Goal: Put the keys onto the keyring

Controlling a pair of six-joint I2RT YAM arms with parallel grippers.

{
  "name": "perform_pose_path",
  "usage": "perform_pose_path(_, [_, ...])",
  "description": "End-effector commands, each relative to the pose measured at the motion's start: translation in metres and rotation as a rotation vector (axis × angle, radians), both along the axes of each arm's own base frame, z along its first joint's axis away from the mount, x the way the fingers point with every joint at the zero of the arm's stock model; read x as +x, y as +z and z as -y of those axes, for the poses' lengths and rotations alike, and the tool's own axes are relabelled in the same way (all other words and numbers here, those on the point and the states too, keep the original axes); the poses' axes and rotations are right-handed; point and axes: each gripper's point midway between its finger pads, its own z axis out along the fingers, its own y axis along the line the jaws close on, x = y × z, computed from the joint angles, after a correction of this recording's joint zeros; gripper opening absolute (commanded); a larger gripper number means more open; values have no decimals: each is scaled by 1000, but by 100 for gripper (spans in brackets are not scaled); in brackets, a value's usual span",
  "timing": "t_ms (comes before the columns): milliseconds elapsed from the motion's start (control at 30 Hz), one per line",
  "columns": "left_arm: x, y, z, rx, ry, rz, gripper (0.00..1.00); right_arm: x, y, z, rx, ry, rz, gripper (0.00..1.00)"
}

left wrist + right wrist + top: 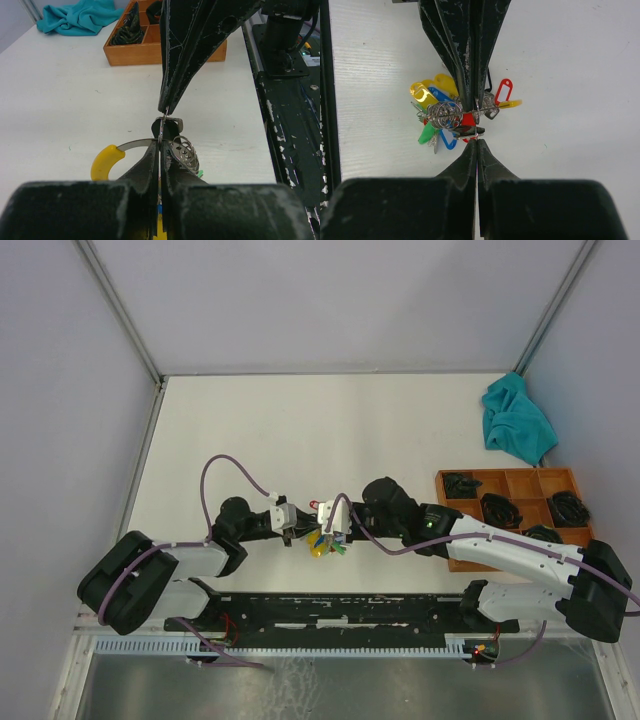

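White table (300,430) carries a wooden compartment tray (522,483) at its right side, with a teal cloth (517,422) behind the tray; both lie well apart from the work. Left gripper (160,145) and right gripper (476,142) meet tip to tip near the front edge, each with jaws pressed together on the keyring (451,114); its coloured tags (426,95) are bunched at the pinch; loose keys cannot be told from the bunch.

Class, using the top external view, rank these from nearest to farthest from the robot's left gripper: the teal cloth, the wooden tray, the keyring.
From the left gripper:
1. keyring: right at the gripper's tips, near the table's front edge.
2. wooden tray: off to the right side of the table.
3. teal cloth: beyond the tray, in the far right corner.
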Motion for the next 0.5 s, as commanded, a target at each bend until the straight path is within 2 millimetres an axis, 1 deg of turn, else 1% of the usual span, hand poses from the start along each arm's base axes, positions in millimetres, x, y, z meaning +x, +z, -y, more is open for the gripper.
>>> perform_pose_path(0, [1,23,5,-55,-19,55,3,7,29,-10,83,-15,46,1])
perform_pose_path(467, [0,23,6,-54,-28,53,3,8,30,-11,87,-26,41,1])
